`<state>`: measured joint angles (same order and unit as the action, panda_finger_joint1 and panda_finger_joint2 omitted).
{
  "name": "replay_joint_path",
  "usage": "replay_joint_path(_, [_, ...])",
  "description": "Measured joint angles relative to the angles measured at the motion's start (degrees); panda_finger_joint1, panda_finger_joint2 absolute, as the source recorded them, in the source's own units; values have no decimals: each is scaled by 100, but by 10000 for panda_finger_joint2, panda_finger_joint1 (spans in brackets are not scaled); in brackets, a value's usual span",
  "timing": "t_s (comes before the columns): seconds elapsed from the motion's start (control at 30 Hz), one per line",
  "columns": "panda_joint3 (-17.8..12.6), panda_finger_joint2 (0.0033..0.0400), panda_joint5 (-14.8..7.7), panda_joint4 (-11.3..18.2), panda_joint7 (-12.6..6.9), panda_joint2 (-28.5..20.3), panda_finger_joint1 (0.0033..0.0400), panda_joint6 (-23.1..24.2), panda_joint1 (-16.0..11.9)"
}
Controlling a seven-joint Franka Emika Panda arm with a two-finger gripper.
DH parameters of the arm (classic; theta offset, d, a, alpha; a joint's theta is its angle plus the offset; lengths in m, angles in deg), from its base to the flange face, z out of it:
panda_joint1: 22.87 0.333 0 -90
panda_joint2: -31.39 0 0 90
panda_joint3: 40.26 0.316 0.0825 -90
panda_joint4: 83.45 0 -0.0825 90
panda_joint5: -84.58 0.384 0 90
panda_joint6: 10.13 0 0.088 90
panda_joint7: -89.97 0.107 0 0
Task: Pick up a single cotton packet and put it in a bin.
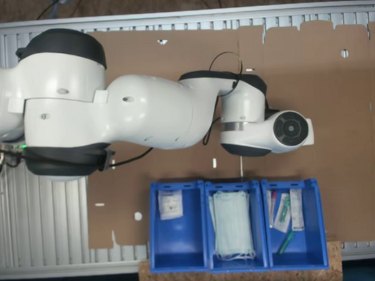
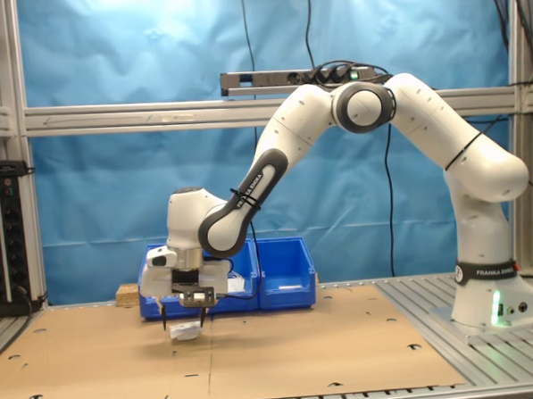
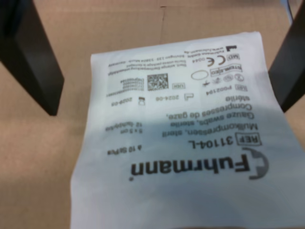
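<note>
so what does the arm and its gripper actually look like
The arm has glossy white rounded shells with black joint bands, a thin black cable along it, white lettering on a forearm band, and a green light at its base. The gripper has flat, matte black fingers.

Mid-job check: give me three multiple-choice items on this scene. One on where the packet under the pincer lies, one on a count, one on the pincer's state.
1. Where does the cotton packet under the pincer lie?
A) on the cardboard sheet
B) inside a bin
C) on the masks

2. How many blue bins are joined in the row?
A) two
B) three
C) five

3. The pincer is:
A) shut on the packet
B) open
C) shut on a tube

Answers:
1 A: the wrist view shows the packet lying flat on bare cardboard.
2 B: the first exterior view shows three bins side by side.
3 B: the fingers stand apart on either side of the packet.
</note>
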<state>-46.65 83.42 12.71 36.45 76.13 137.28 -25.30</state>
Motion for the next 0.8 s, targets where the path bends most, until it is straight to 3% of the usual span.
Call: replay_joint_path(0.8, [0,400,0,1,0,120,400,108,19])
